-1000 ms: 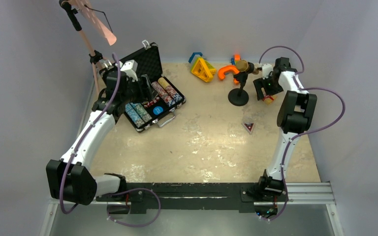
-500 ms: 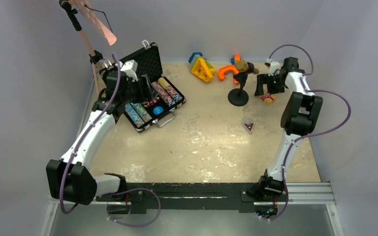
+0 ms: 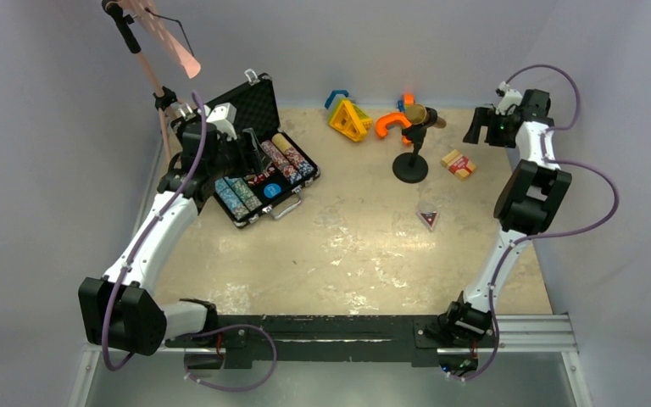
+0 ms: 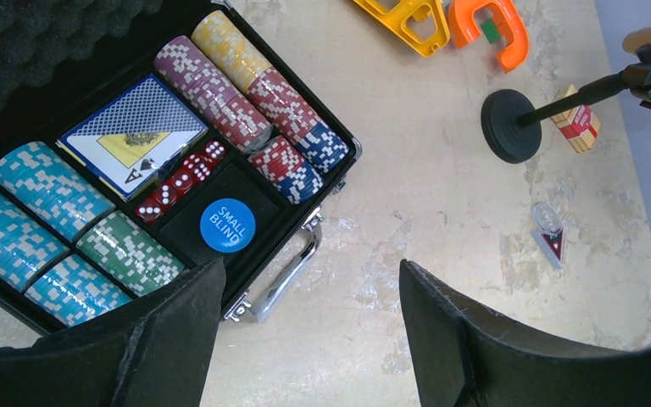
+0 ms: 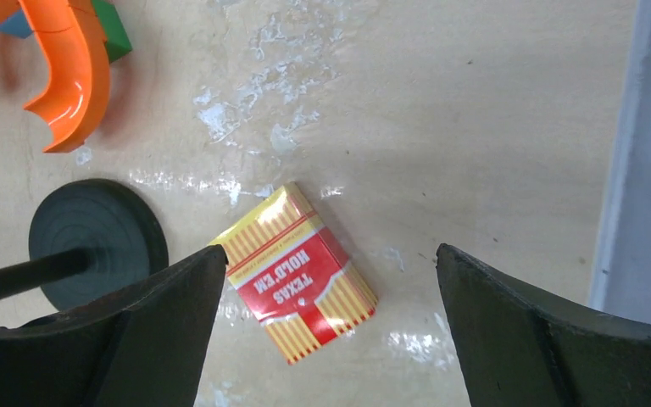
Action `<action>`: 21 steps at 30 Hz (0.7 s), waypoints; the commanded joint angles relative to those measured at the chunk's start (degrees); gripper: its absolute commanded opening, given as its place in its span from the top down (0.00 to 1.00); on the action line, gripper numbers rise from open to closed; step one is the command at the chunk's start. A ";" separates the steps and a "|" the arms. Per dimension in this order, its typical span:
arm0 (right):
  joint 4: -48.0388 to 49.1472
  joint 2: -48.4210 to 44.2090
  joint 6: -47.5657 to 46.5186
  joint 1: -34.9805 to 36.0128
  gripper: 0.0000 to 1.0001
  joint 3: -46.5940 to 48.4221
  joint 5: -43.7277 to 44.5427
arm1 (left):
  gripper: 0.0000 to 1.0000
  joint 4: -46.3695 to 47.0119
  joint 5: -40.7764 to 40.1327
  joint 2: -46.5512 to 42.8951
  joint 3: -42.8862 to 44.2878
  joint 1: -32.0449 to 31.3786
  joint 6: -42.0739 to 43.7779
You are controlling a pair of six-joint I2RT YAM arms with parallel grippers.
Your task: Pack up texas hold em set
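Pulling up and back toward the far-right corner, the right gripper (image 5: 329,251) now stands wide and empty. The card deck (image 5: 303,273) lies flat just right of the microphone stand (image 3: 410,167), well apart from the open briefcase (image 3: 258,106) at far left, so it's not packed yet. Left gripper (image 4: 312,271) hovers over the case, partly spread, holding nothing. The small triangular piece (image 3: 427,219) mid-table is too small to identify.
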 commanded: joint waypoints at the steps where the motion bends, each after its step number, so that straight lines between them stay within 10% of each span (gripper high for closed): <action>1: -5.74 3.64 2.19 0.76 0.01 3.00 -2.34 | 0.22 1.06 0.82 -1.69 1.43 0.42 -0.24; 21: -12.35 2.54 0.12 7.70 0.06 -8.15 -5.80 | 0.22 1.62 2.25 -3.26 1.24 0.42 -1.30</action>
